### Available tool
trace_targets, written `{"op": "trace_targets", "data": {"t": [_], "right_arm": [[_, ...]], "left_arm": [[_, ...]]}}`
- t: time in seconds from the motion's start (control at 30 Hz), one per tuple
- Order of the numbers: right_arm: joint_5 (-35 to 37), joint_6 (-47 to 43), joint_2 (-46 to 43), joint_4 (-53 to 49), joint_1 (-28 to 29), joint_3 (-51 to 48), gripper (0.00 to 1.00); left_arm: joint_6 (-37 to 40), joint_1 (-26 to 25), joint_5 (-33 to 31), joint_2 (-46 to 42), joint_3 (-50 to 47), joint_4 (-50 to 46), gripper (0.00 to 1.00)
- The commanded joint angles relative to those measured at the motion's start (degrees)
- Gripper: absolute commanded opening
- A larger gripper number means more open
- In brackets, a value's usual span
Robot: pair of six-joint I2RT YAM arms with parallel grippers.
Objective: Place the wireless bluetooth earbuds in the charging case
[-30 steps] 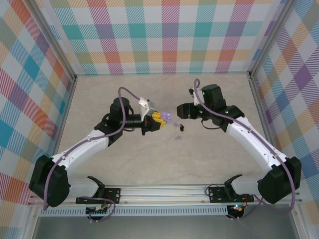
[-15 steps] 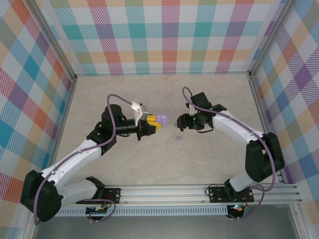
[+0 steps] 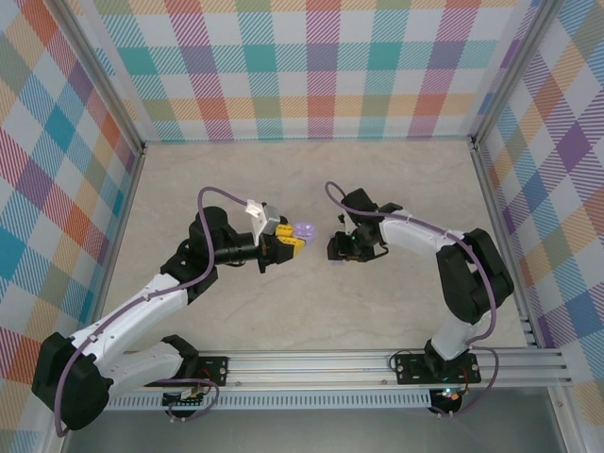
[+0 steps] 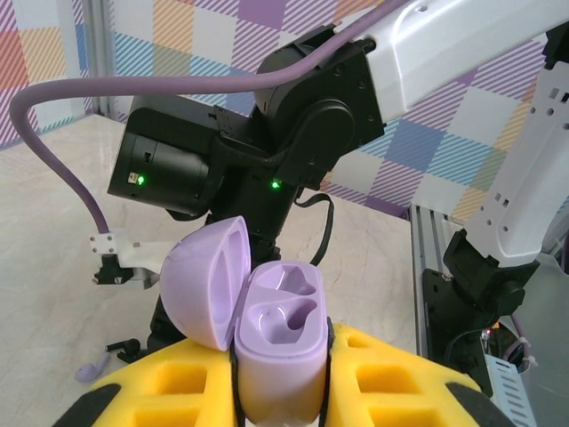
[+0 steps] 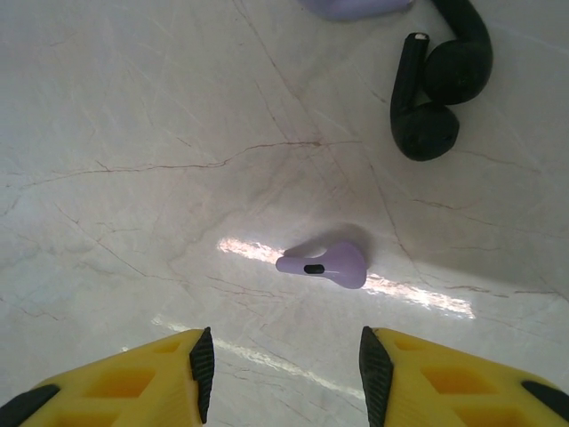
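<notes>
My left gripper [image 3: 294, 236] is shut on the open lavender charging case [image 4: 280, 334], held upright above the table. Its lid [image 4: 204, 283] is swung to the left and both sockets are bare. The right gripper [image 5: 284, 374] points down at the table, open, with nothing between its yellow fingers [image 5: 133, 382]. A lavender earbud [image 5: 324, 264] lies on the table just ahead of the gap. Two black earbuds [image 5: 440, 89] lie together farther on, and part of another lavender piece [image 5: 356, 7] shows at the top edge. From above, the right gripper [image 3: 340, 249] stands a little right of the case [image 3: 303, 229].
The marble tabletop [image 3: 302, 321] is walled by checked panels on three sides. A metal rail [image 3: 311, 366] with both arm bases runs along the near edge. The right arm's black wrist [image 4: 267, 151] stands close behind the case.
The right arm has swung left and lowered its gripper over the earbuds, its jaws narrowing. The left arm has drawn back slightly to the left with the case.
</notes>
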Motion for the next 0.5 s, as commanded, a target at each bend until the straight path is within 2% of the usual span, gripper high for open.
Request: {"op": "trace_targets", "data": {"t": [0.0,0.47], "right_arm": [[-1.53,3.79,1.25,1.07,0.53,-1.51,0.49],[-1.39,7.33,5.64,2.65,1.06,0.01,0.49]], "left_arm": [[-0.65,-0.54,-0.32,-1.10,-0.81,2.06,0.22],[-0.67,-0.54,-0.39,-1.43,-1.24,2.14,0.22]]}}
